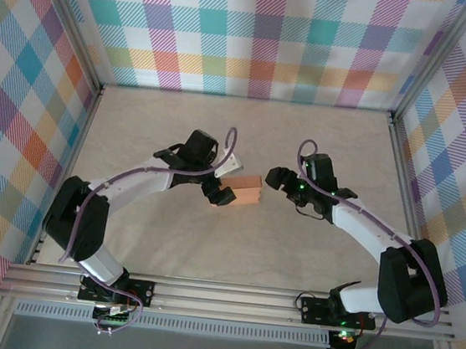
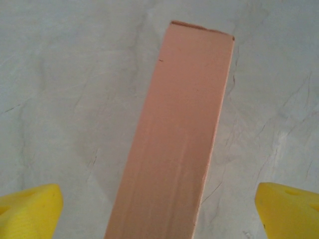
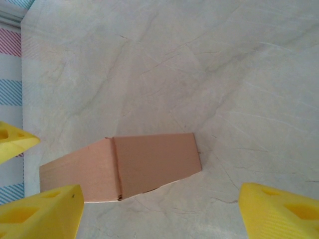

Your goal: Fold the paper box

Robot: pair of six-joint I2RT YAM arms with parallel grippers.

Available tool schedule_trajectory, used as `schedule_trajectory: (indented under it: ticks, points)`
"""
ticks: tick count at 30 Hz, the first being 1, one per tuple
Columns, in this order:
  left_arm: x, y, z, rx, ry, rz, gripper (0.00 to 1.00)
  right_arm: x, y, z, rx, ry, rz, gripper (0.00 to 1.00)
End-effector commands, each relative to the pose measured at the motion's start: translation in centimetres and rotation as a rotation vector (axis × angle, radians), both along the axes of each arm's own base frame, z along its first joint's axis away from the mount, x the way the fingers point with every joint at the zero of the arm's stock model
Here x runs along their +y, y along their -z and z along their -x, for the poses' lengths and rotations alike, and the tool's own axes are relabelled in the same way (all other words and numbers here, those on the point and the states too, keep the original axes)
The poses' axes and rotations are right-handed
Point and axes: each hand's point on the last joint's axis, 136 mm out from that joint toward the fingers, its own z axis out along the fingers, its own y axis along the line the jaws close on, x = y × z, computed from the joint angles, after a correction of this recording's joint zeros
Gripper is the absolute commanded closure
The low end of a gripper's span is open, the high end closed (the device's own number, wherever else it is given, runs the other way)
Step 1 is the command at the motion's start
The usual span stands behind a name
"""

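**Folded box lying free between two spread grippers**

Pale, marble-veined tabletop is what you are working on: smooth, matte and flat. Pastel plaid cloth walls hem it in on the far, left and right sides. Ribbed aluminium rails run along the near edge where both arms are bolted.

You will find the paper box at the middle of the table, directly between the two grippers. It is thin salmon-orange card with a dull finish, formed into a slim rectangular block with crisp straight edges. From the right wrist you see two of its faces meeting at a sharp crease. From the left wrist you see one long, plain face with faint lengthwise ripples and a squared-off far end.

Its long axis runs roughly from one gripper to the other, slightly skewed in the overhead view. In the left wrist view it points away from the camera and leans a little to the right.

Your left gripper has its jaws spread wide. Its yellow fingertips sit out at the frame corners, with bare table between each one and the box. Your right gripper is also spread, pinching nothing. One of its yellow fingertips overlaps the box's near corner in that view, and you cannot tell whether it touches.

Bare table surrounds the box on every side, and the walls and rails are well apart from it.
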Motion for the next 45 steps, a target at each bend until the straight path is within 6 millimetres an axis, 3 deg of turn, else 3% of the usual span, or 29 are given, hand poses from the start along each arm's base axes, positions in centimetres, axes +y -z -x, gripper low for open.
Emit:
schedule_trajectory:
  ticks: [1, 6, 8, 10, 16, 20, 22, 28, 35, 41, 45]
  points:
    - [0.0, 1.4, 1.2, 0.034, 0.164, -0.095, 0.06, -0.5, -0.1, 0.4, 0.002, 0.006, -0.01, 0.19]
    - [0.3, 3.3, 0.6, 0.111, 0.181, -0.202, 0.24, -0.9, 0.2, 0.5, 0.004, 0.009, -0.008, 0.23]
    - [0.2, 3.5, 0.4, 0.108, 0.189, -0.223, 0.25, -0.9, 0.4, 0.5, 0.006, 0.01, -0.009, 0.26]
    - [0.0, 3.5, 0.5, 0.099, 0.194, -0.223, 0.35, -1.0, 0.7, 0.6, 0.011, 0.012, -0.009, 0.27]
    - [0.0, 3.3, 0.5, 0.059, 0.2, -0.263, 0.52, -1.1, 1.4, 0.6, 0.021, 0.013, -0.003, 0.29]
    - [0.4, 3.5, 0.1, 0.02, 0.182, -0.309, 0.54, -1.0, 1.2, 0.5, 0.013, 0.012, -0.006, 0.29]
    - [0.5, 3.2, -0.4, -0.022, 0.162, -0.321, 0.6, -1.1, 1.3, 0.5, 0.016, 0.014, -0.002, 0.29]
    - [1.1, 2.4, -2.7, -0.186, 0.076, -0.365, 0.58, -1.3, 1.5, 0.7, 0.016, 0.019, 0.001, 0.29]
    - [2.2, 0.0, -6.7, -0.442, -0.096, -0.436, 0.6, -1.4, 1.7, 0.6, 0.019, 0.023, 0.003, 0.29]
    - [3.5, 1.5, -9.1, -0.534, -0.177, -0.569, 0.59, -1.3, 2.0, 0.6, 0.026, 0.022, 0.002, 0.29]
    - [3.4, 3.0, -9.7, -0.549, -0.165, -0.61, 0.59, -1.4, 2.2, 0.7, 0.032, 0.024, 0.003, 0.29]
